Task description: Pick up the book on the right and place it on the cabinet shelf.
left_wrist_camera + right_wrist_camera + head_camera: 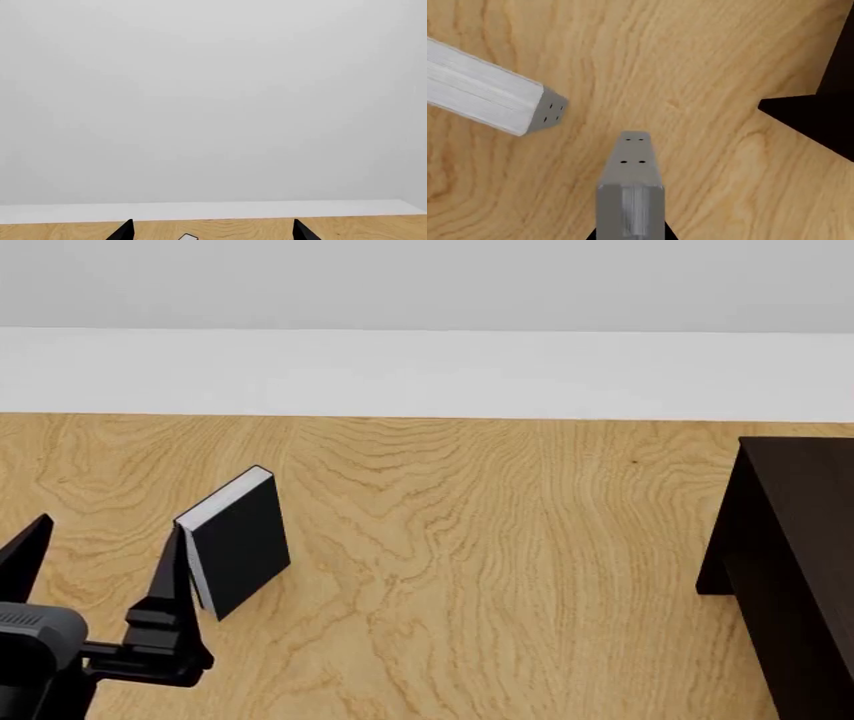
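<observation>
The book [628, 170], clamped between the closed fingers of the right hand [627, 236], hangs above the tabletop [694, 60]. Judged risk: swinging it could strike the second grey book [487, 100] or the cabinet shelf [827, 115] edge. Bare wood lies between them. The left hand [107, 530] is spread open beside the second grey book.

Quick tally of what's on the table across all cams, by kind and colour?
Grey books: 2
Dark cabinet: 1
Total: 3
</observation>
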`<state>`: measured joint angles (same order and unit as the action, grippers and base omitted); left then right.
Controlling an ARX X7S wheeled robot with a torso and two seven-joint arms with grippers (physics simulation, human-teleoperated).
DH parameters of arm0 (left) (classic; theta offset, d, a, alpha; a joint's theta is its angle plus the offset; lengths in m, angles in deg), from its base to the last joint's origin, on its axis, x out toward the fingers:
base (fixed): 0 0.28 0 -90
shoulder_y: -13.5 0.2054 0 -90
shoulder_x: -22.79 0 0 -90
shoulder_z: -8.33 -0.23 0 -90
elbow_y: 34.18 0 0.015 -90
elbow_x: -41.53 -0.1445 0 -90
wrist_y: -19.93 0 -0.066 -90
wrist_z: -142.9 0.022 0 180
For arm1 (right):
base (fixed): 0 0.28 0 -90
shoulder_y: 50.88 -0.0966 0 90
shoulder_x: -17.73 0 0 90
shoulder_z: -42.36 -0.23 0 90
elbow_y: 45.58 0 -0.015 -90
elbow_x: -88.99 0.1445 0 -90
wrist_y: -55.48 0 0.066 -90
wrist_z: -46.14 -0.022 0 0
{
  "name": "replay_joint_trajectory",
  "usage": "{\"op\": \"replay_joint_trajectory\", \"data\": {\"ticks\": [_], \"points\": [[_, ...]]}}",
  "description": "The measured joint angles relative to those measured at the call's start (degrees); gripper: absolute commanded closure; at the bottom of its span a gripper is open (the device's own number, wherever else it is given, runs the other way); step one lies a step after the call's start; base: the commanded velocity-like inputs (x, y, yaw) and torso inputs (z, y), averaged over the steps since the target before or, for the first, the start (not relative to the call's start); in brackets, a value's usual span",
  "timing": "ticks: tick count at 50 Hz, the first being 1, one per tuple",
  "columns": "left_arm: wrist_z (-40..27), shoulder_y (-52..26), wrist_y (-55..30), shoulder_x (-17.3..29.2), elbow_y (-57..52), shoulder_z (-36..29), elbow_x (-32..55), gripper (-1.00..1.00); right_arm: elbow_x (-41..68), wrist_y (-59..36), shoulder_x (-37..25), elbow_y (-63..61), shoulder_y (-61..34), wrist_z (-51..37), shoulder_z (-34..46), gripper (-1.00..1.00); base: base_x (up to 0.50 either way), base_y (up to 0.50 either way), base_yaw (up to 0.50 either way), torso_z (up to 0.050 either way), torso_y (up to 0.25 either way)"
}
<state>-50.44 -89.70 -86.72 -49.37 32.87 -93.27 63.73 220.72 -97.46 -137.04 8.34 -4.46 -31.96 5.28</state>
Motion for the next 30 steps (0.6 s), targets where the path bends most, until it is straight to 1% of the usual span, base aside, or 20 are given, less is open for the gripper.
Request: {"op": "replay_joint_trajectory", "data": {"ticks": [18,30], "points": [[-0.31,0.10,0.12,0.38,-0.32,-0.03,0.52,-1.00,7.93,3.11,-1.40,-3.72,-12.48,-7.76,-1.81,1.00,0.00,0.00,0.00,0.000,0.000],[-0.65,0.14,-0.12,0.71,-0.93,0.06,1.03,-1.00,10.51,1.98,2.10,0.06,-23.40,-9.21,0.50,1.00,0.00,0.00,0.00,0.000,0.000]]}}
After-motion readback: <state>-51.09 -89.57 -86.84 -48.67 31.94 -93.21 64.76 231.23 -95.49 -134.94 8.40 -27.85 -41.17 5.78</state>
